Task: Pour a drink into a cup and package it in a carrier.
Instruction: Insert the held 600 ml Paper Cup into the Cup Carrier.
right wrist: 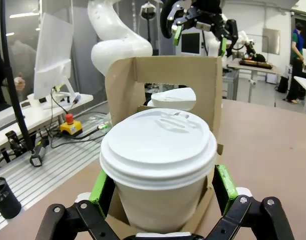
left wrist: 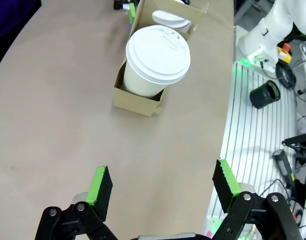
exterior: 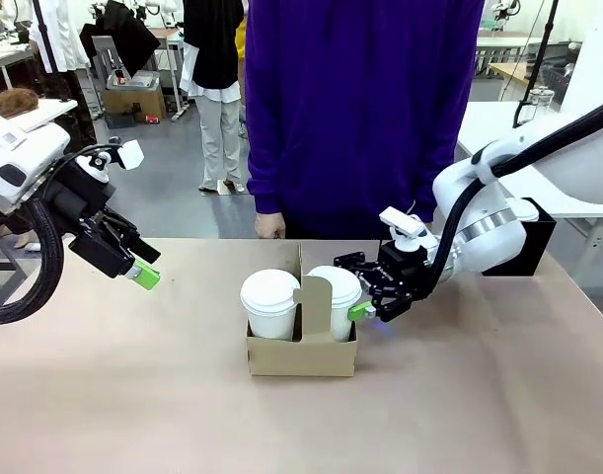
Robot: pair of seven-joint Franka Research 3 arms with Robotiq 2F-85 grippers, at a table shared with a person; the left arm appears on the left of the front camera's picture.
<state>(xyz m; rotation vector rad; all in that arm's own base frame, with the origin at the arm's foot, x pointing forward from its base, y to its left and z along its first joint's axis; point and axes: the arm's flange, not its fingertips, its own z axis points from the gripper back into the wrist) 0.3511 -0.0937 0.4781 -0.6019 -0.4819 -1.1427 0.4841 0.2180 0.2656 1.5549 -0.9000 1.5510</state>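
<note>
two lidded cups sit in the carrier (exterior: 301,346) at mid surface (exterior: 133,395). your right gripper (exterior: 365,296) is at the right cup (exterior: 335,296), jaws spread on either side of it, pads close to its wall. your left gripper (exterior: 141,272) hangs well off to the left, jaws spread wide, holding nothing. a person (exterior: 360,109) stands behind.
</note>
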